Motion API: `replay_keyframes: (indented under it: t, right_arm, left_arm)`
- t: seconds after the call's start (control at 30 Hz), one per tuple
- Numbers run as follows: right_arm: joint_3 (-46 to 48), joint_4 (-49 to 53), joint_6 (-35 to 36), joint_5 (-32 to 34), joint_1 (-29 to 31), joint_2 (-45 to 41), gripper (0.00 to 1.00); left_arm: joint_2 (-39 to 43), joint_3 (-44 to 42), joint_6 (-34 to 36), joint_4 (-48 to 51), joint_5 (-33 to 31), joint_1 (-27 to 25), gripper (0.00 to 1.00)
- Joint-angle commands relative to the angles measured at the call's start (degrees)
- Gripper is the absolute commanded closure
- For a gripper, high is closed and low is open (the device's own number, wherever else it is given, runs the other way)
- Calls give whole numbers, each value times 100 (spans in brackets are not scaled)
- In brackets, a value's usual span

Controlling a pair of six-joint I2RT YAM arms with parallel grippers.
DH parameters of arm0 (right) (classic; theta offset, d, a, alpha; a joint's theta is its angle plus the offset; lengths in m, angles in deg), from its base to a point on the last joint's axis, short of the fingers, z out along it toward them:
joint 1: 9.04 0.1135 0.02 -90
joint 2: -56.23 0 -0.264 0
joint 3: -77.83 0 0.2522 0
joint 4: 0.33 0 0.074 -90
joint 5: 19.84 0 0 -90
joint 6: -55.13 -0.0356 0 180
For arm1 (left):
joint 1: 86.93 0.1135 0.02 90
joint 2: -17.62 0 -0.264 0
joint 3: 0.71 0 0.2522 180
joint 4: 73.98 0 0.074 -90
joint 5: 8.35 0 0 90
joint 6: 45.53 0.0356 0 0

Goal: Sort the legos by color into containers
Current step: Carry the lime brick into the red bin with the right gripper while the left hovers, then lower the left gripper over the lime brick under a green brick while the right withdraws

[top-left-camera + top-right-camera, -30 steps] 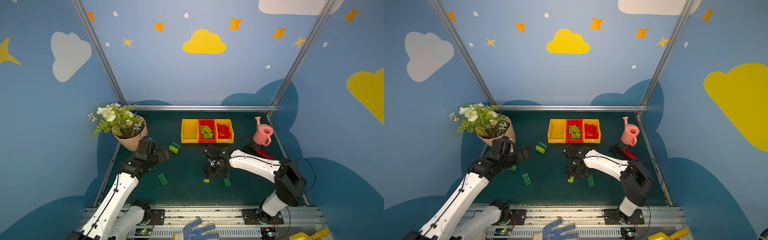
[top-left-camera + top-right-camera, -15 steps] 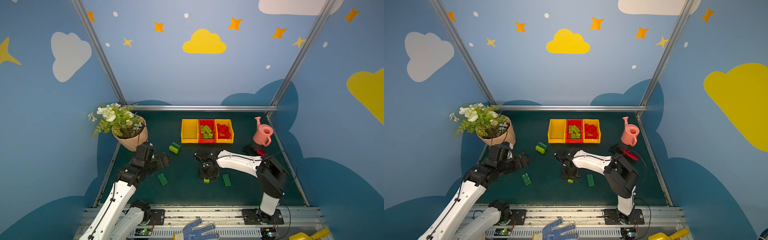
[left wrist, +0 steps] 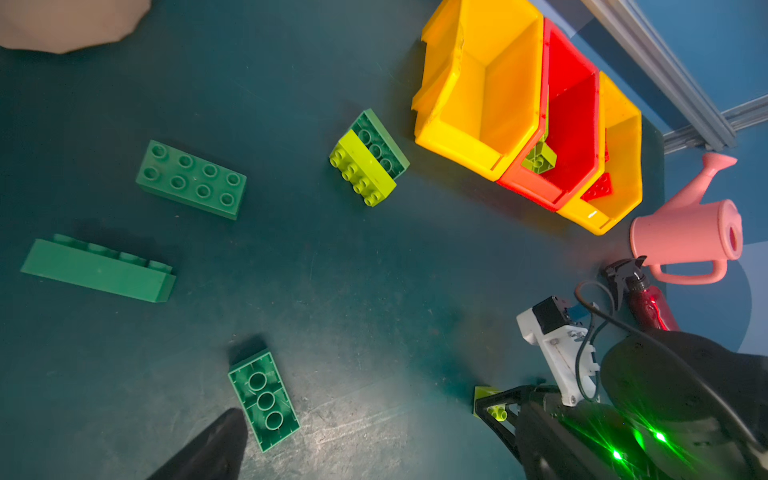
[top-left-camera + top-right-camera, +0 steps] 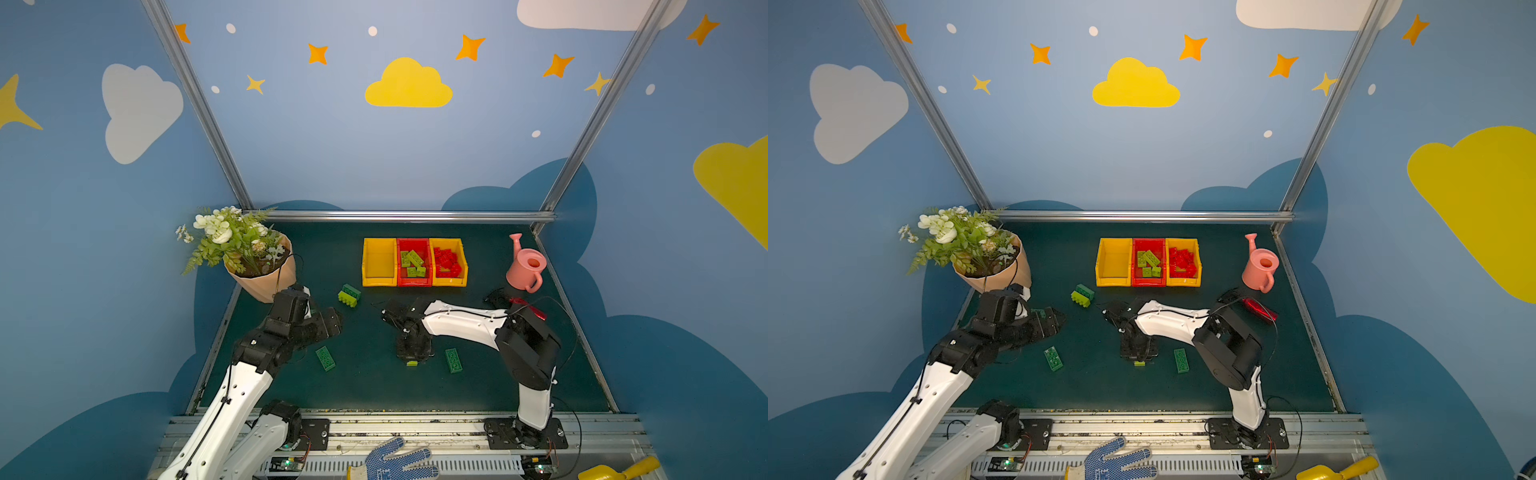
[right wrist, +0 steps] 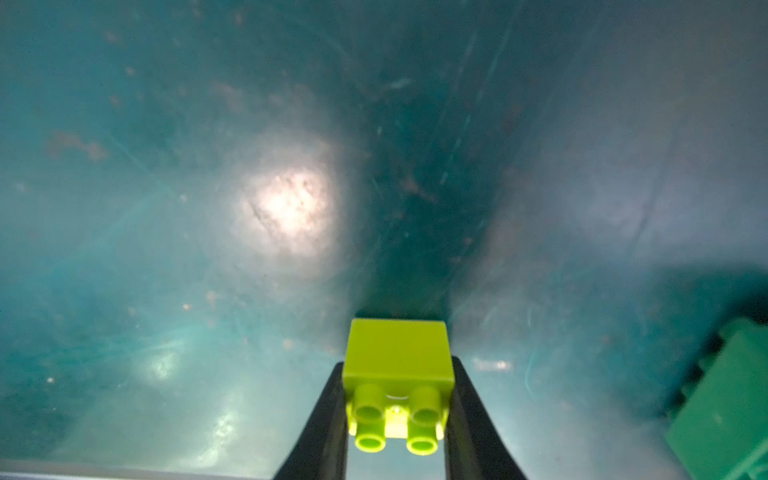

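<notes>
**lime brick clamped on the desk, ready for transfer to the red container**

the right gripper (image 4: 412,355) stands low over the desk (image 4: 374,386), near its front middle. its jaws press on two opposite flat sides of a small lime brick (image 5: 398,353). the brick sits upright on the desk, studs turned toward the wrist camera. the left gripper (image 4: 330,320) hovers with jaws wide apart and empty, above loose dark green bricks (image 3: 191,178).

the containers (image 4: 414,283) sit in a row at the back. the red middle one holds lime bricks (image 4: 413,262). the yellow one nearer the watering can (image 4: 524,270) holds red bricks (image 4: 448,262). the other yellow one looks empty.

judged step: secure and lift the lime brick. the jaws seem to hold it mostly at its stud end, so it could pivot. a straight vertical lift comes first, then a carry high enough to pass the container's front wall, with release over the red one only. a dark green brick (image 4: 453,360) lies near the right gripper and should not be swept.
</notes>
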Motion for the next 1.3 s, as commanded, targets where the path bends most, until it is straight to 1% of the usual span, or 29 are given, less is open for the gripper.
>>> replay_keyframes:
  t: [0.0,0.13,0.27,0.4,0.53,0.73,0.97,1.17,1.23,1.27]
  right_arm:
    - [-322,543,72,220,22,-18,76]
    - [-930,1029,541,531,-246,-105,76]
    - [-1801,1317,1223,709,-810,35,76]
    - [-2769,1339,1915,690,-1504,441,76]
    - [-3750,1361,2415,568,-2014,1074,76]
    - [-4850,1445,2780,386,-2478,1914,76]
    - [-5473,1123,2966,267,-2752,2428,76]
    - [-5983,875,2973,-132,-2920,2856,74]
    - [-6158,843,2989,-222,-2940,2988,69]
    - [-6234,839,2982,-260,-2949,3037,62]
  left_arm:
    - [-131,79,131,-105,104,-3,0]
    - [-481,239,206,-187,223,5,0]
    - [-968,563,288,-121,208,14,0]
    - [-1407,977,399,0,166,35,0]
    - [-1807,1409,565,248,108,54,0]
    - [-2053,1597,549,357,-23,71,0]
    - [-2283,1753,538,403,-47,145,0]
    - [-2621,1804,586,489,-32,278,0]
    - [-2737,1808,512,538,-135,327,0]
    - [-2788,1811,507,540,-169,341,0]
